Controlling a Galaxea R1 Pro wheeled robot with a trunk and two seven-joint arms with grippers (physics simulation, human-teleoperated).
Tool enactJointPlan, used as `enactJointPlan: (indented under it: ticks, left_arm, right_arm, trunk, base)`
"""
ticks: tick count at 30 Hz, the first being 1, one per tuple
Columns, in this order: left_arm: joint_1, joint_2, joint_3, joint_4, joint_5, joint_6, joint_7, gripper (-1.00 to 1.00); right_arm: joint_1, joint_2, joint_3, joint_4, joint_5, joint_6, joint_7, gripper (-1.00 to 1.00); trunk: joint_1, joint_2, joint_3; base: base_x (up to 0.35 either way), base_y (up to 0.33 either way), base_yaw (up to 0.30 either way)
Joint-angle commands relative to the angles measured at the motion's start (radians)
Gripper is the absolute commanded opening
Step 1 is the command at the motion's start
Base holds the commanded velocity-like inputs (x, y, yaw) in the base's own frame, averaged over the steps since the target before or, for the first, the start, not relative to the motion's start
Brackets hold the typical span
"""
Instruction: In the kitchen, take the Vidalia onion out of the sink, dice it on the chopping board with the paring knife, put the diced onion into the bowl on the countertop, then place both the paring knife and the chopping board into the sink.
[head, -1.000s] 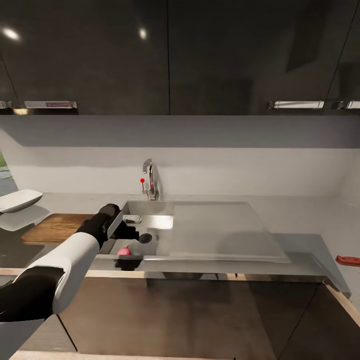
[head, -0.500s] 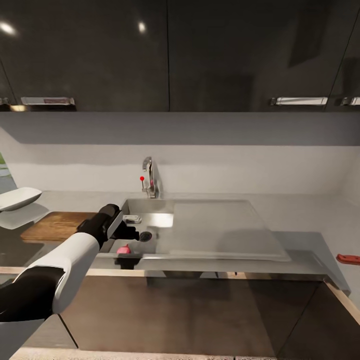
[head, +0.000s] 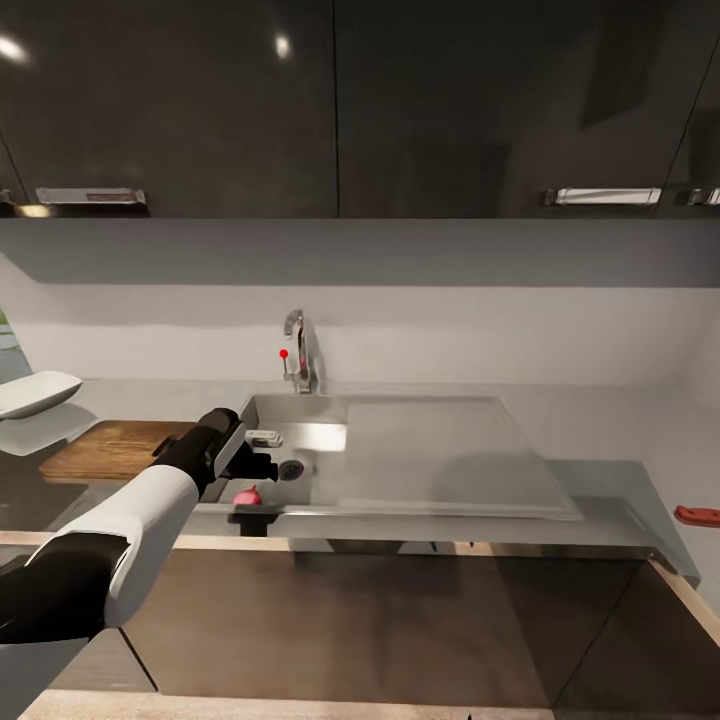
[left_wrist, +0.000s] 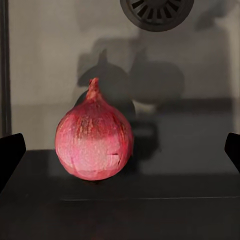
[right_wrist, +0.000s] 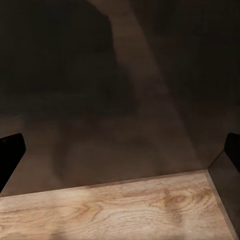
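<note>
One slip looms: the left jaws (left_wrist: 120, 150), spread wide around the onion (left_wrist: 94, 139) low in the sink (head: 420, 470) at frame centre-left, could nudge the round bulb rolling away if they close off-centre.

Whole red-skinned Vidalia onion (left_wrist: 94, 140) upright below sink (left_wrist: 45, 60) drain (left_wrist: 156, 12)

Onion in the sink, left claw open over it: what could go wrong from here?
1. The onion is round and stands free between the wide-open fingers of the left claw; an off-centre close could roll it away.
2. It sits close to the front wall of the sink, so the claw may knock the rim.
</note>
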Motion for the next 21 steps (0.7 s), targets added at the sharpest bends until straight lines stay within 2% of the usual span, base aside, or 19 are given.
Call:
enactJointPlan:
  ticks: [1, 10, 21]
  left_arm:
    - [-0.001, 0.001, -0.008, -0.001, 0.003, 0.004, -0.003, 1.00]
    - [-0.001, 0.001, -0.008, -0.001, 0.003, 0.004, -0.004, 1.00]
    - [0.000, 0.002, -0.008, -0.001, 0.003, 0.004, -0.003, 1.00]
  right_arm:
    - [-0.001, 0.000, 0.008, 0.000, -0.007, -0.003, -0.004, 1.00]
    - [-0.001, 0.002, 0.008, 0.000, -0.008, -0.003, -0.004, 1.00]
    - [-0.001, 0.002, 0.008, 0.000, -0.008, -0.003, -0.004, 1.00]
  trunk:
    - [0.000, -0.001, -0.001]
    - [0.000, -0.001, -0.003]
    - [0.000, -0.001, -0.019]
  base:
    - [0.000, 0.000, 0.000]
    - [0.000, 0.000, 0.000]
    - [0.000, 0.000, 0.000]
